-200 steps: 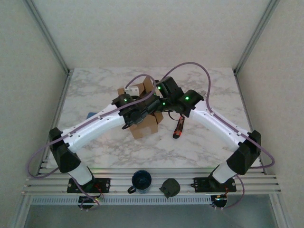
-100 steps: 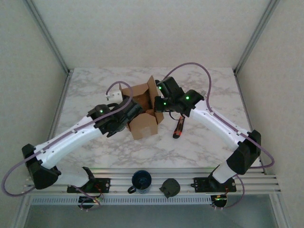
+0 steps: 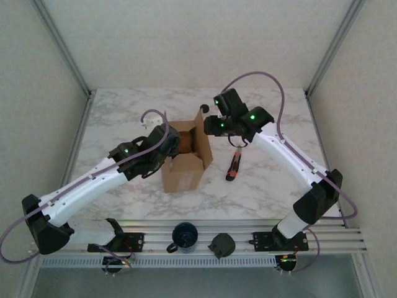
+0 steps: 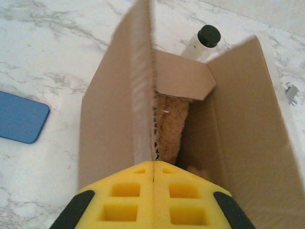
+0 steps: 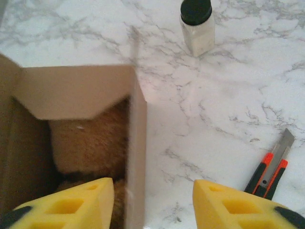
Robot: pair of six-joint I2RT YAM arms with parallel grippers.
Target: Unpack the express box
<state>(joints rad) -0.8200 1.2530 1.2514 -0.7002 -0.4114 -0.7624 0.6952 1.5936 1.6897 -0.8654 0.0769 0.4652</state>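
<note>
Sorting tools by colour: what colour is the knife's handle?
Orange and black knife, clearest in the right wrist view.

Express box [image 3: 183,171] plain brown; fur [image 5: 90,143] inside tan; bench [image 3: 124,118] white marble, grey-veined; knife [image 5: 269,171] orange and black; bottle [image 5: 196,24] cap black.

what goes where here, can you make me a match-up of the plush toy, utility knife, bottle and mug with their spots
Things:
1 brown plush toy
2 utility knife
3 black-capped bottle
4 dark blue mug

Places:
A on the metal rail at the near edge
B inside the express box
C on the marble table, right of the box
D on the marble, beyond the box's far end

Pairs: 1-B, 2-C, 3-D, 4-A
</note>
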